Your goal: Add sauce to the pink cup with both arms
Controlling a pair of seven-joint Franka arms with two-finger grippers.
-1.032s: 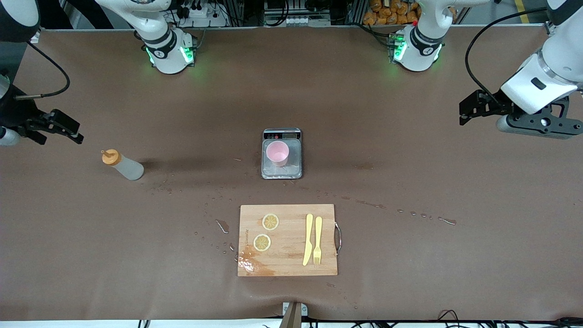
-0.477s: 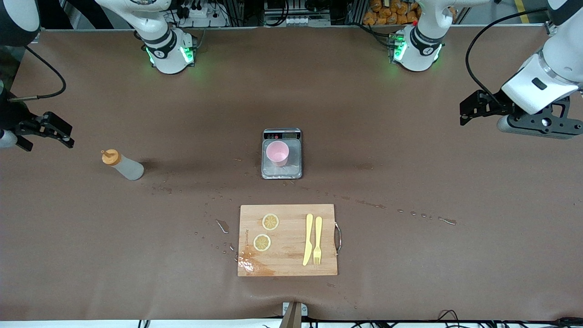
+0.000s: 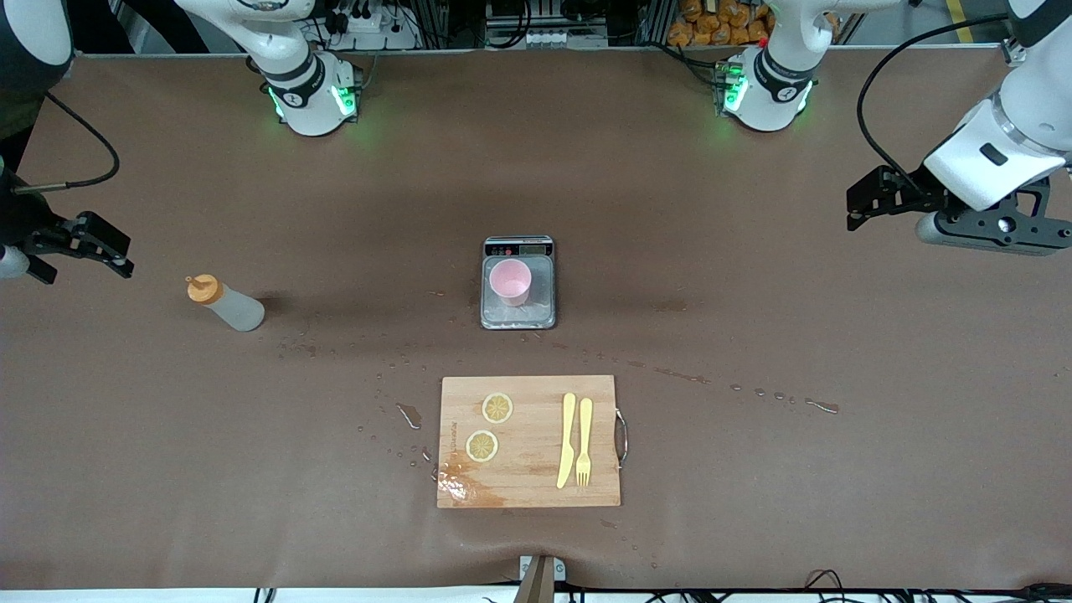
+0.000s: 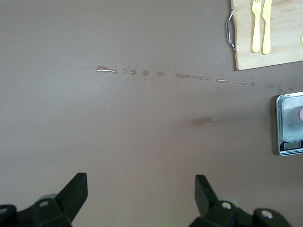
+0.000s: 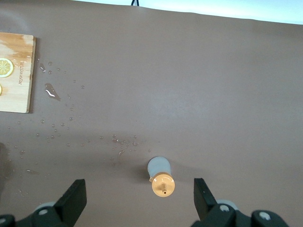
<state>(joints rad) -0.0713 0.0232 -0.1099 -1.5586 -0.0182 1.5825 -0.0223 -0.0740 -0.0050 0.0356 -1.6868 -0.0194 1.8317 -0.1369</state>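
You have the translucent whitish squeeze bottle with the orange nozzle cap (image 3: 225, 303) standing upright on the brown table (image 3: 754, 469) toward the right arm's end. The pale-pink tapered plastic cup (image 3: 510, 281) sits on the steel kitchen scale (image 3: 518, 282) at mid-table. The right gripper (image 5: 139, 198) hangs over the bottle, jaws spread wide and empty. The left gripper (image 4: 141, 195), likewise wide and empty, hangs over bare table at the left arm's end.

Scale (image 3: 518, 285) w/ shiny steel plate, pale matt plastic pink cup (image 3: 510, 281) on it. Nearer the camera than scale: wood board (image 3: 529, 441), grainy, wet gloss at one corner, metal handle. Table cover (image 3: 754, 469) matt brown, glossy droplets. Sauce (image 3: 226, 303) bottle: cloudy translucent plastic.
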